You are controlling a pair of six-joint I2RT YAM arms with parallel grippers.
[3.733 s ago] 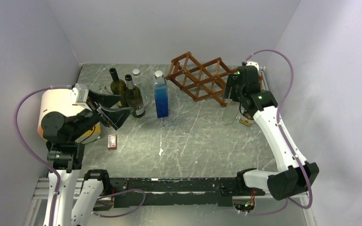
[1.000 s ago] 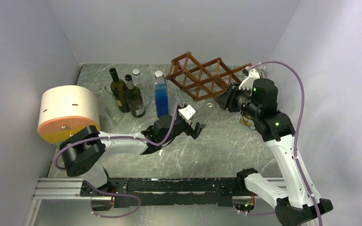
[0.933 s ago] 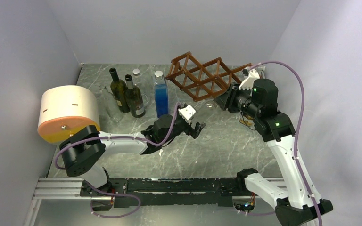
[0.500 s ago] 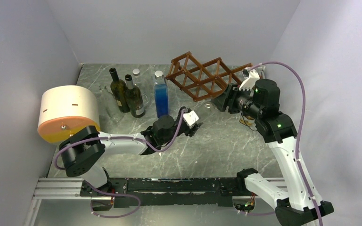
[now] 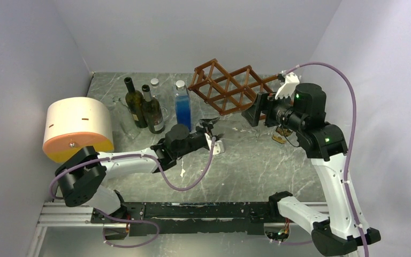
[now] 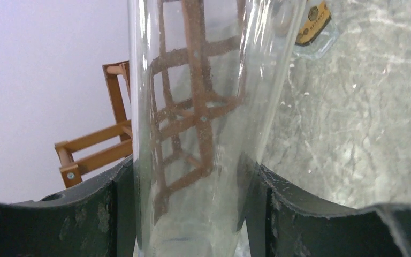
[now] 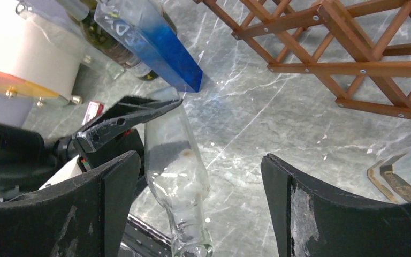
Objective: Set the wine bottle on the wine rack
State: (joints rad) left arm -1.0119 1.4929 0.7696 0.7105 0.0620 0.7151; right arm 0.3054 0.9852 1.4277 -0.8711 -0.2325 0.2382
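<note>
A clear glass wine bottle (image 7: pixel 176 176) hangs above the middle of the table, its neck pointing toward the right arm. My left gripper (image 6: pixel 192 214) is shut on its body (image 6: pixel 203 134), one dark finger pressed against each side. In the top view that gripper (image 5: pixel 207 131) sits just right of the blue bottle. My right gripper (image 7: pixel 199 160) stands open, with its fingers wide apart on either side of the neck and touching nothing. It hovers in front of the reddish-brown lattice wine rack (image 5: pixel 227 88), which stands at the back (image 7: pixel 353 59).
Two dark green bottles (image 5: pixel 135 101) (image 5: pixel 152 110) and a square blue bottle (image 5: pixel 182 107) stand at the back left. A white drum with an orange base (image 5: pixel 77 128) sits at the left edge. Another clear bottle with a gold label (image 5: pixel 281 134) lies below the right gripper.
My left gripper has closed on the bottle's body and rolled its wrist, after moving right past the blue bottle. The right gripper has opened off the neck and risen.
</note>
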